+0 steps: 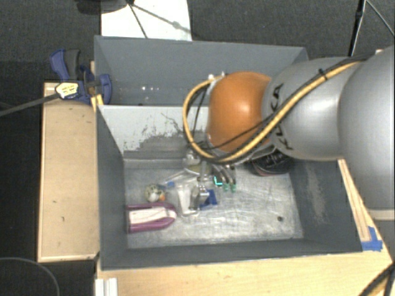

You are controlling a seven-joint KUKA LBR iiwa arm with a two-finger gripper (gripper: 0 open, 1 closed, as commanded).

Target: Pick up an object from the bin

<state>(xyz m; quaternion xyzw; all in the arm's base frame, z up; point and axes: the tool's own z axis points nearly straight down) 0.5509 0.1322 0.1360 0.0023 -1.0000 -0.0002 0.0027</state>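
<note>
Arm bent down fr right, gripper low by blue bit; grip unclear

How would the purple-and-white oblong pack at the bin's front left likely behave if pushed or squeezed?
The purple-and-white oblong pack lies flat on the grey metal bin floor, so a push would probably slide it rather than roll it. Its rounded edges suggest some give under a squeeze. It looks light for its size, though that is uncertain.

The grey bin holds a purple packet and a small ball.
</note>
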